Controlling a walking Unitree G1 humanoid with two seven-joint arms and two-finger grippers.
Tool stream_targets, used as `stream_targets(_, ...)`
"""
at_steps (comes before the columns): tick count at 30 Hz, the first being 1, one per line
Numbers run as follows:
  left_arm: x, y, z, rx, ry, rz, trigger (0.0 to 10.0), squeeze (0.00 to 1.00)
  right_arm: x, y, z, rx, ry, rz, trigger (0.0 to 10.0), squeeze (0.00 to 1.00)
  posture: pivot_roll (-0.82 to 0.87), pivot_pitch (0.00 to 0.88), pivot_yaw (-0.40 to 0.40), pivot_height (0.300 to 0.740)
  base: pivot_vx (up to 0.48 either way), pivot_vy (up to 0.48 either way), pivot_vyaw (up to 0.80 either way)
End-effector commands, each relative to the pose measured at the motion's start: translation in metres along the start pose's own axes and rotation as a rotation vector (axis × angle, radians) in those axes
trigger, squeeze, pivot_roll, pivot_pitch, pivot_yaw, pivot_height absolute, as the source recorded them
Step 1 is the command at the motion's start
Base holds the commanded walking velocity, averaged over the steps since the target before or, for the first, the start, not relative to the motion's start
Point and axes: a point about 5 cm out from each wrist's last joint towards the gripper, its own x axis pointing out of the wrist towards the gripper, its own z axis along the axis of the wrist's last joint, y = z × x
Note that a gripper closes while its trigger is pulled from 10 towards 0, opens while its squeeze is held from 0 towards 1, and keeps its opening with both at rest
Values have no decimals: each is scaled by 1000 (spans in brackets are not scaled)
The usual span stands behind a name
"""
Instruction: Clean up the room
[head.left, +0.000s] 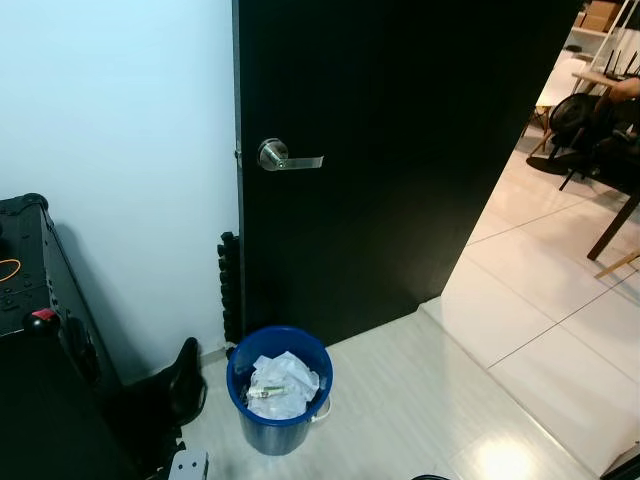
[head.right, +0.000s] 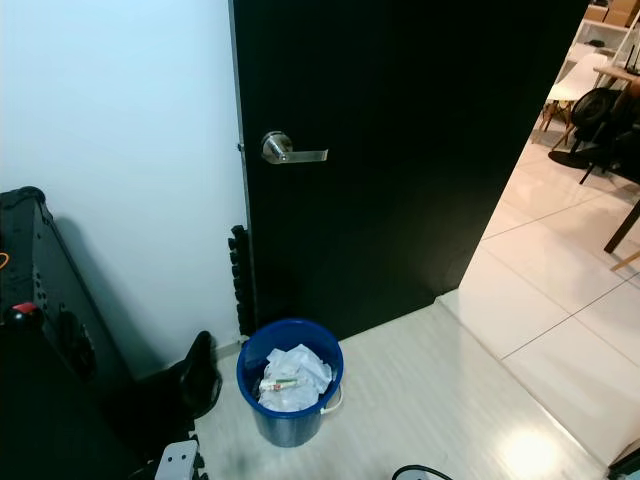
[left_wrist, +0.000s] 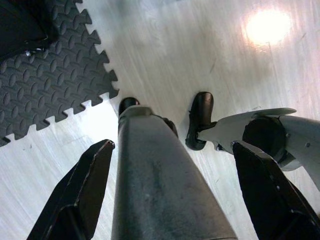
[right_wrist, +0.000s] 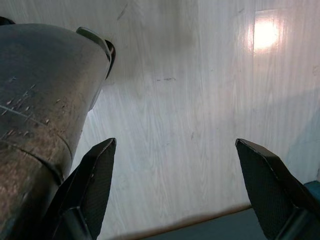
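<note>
A blue bin (head.left: 280, 403) stands on the pale floor at the foot of the black door (head.left: 390, 150), holding crumpled white paper (head.left: 281, 386) and a small printed wrapper. Both arms hang at my sides. In the left wrist view the left gripper (left_wrist: 172, 192) is open, its fingers (left_wrist: 82, 190) wide apart over my own leg and foot, with nothing between them. The right gripper (right_wrist: 175, 187) is open too, pointing down at bare floor beside my leg.
The black door carries a silver lever handle (head.left: 285, 156) and stands open onto a tiled room with chairs (head.left: 590, 130) at the far right. A black case (head.left: 40, 330) and a black boot (head.left: 185, 380) sit by the white wall on the left. Dark foam matting (left_wrist: 45, 75) lies ahead and to the left of my feet.
</note>
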Motion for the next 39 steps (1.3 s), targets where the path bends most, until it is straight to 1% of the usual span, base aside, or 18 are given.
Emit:
stream_targets(1,0,-1,-1,16,13,-3,10000,0,1,7,3,-7,-7,29,10000,0,-22,0,-74,740,-255,0,0)
stream_targets(3,0,-1,-1,18,16,-4,10000,0,1,7,3,-7,-7,29,10000,0,-24,0,-74,740,-255,0,0)
stream_targets(23,0,-3,-3,15,25,-11,10000,0,1,6,3,-8,-5,27,10000,0,-26,0,-81,740,-480,0,0)
stream_targets(30,0,-3,-3,12,22,-12,10000,0,1,5,4,-26,-12,35,10000,0,-27,0,-81,740,-480,0,0)
stream_targets(33,0,-3,-3,-4,18,-3,10000,0,0,6,6,-51,-25,62,10000,0,-29,0,-81,740,0,0,0)
stream_targets(39,1,-3,-2,1,19,-3,10000,0,0,7,6,-76,-20,77,10000,0,-29,0,-81,740,0,0,800)
